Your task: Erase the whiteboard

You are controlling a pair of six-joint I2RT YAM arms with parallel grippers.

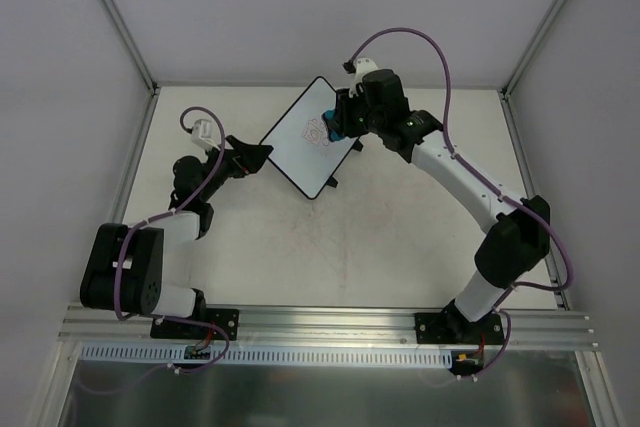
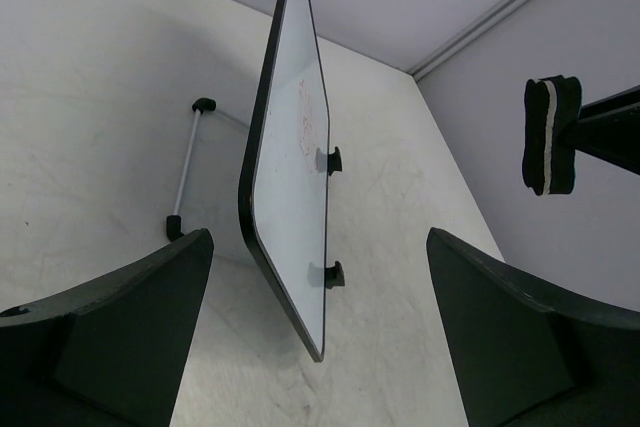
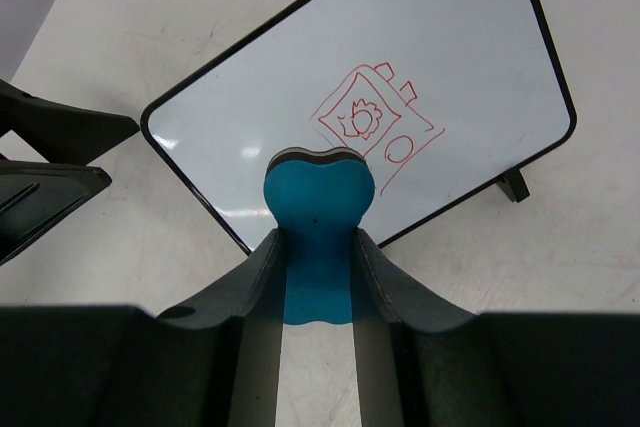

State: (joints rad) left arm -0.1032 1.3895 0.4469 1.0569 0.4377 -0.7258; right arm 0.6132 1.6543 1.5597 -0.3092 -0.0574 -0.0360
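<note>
Currently the whiteboard [image 1: 300,152] stands propped on its wire stand [image 2: 186,172], far middle of the table [image 1: 380,237], with the red drawing [image 3: 372,127] unwiped. Your right gripper [image 3: 318,257] is clamped on the blue eraser [image 3: 318,192], which is facing the drawing but clear of the board. Left gripper [image 1: 254,154] is at the board's left edge, fingers wide apart and holding nothing. My read: the board is light, stiff and slick, and likely to tip or slide under wiping pressure. Brace it by the black rim, not the face.
</note>
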